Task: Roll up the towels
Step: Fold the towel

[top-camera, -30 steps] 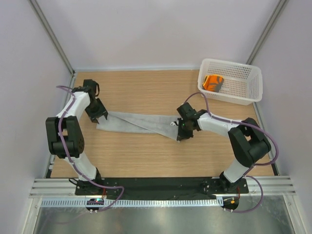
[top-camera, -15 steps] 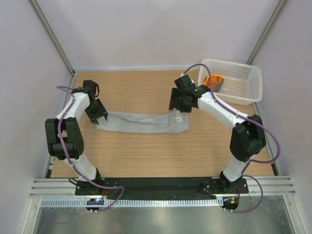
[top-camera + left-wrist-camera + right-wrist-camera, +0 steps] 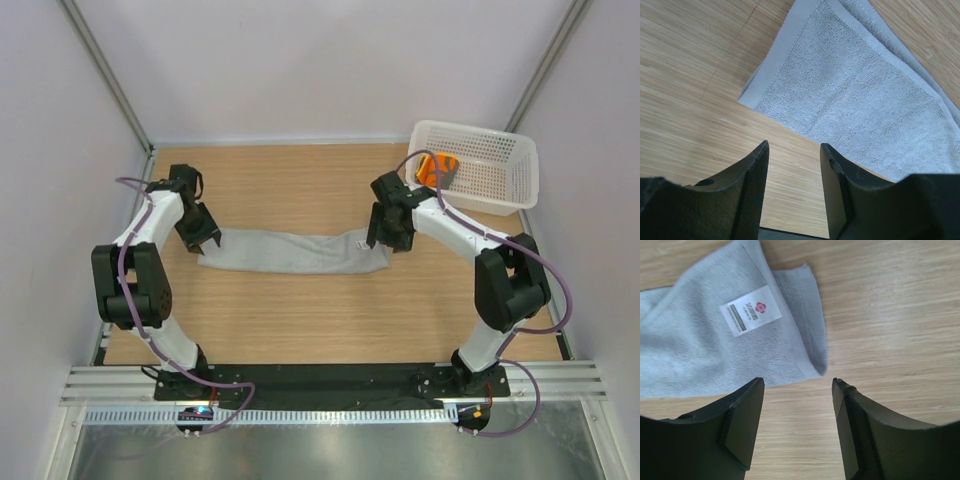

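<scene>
The light-grey towel (image 3: 295,252) lies flat on the wooden table as a long folded strip running left to right. Its white tag (image 3: 751,310) faces up near the right end. My left gripper (image 3: 205,238) hovers at the strip's left end, open, with only bare wood between its fingers (image 3: 752,180); the towel's corner (image 3: 855,95) lies just ahead. My right gripper (image 3: 387,238) is at the strip's right end, open and empty, with the towel's edge (image 3: 715,350) just beyond its fingertips. The orange towel (image 3: 437,168) sits rolled in the basket.
The white perforated basket (image 3: 505,192) stands at the back right corner of the table. Metal frame posts rise at the back left and back right. The arms' bases sit on a black rail along the near edge.
My right gripper has opened and let go of the grey towel's right end, which now lies flat and untwisted. That arm swung back and then returned beside the end. The left arm has not moved.
</scene>
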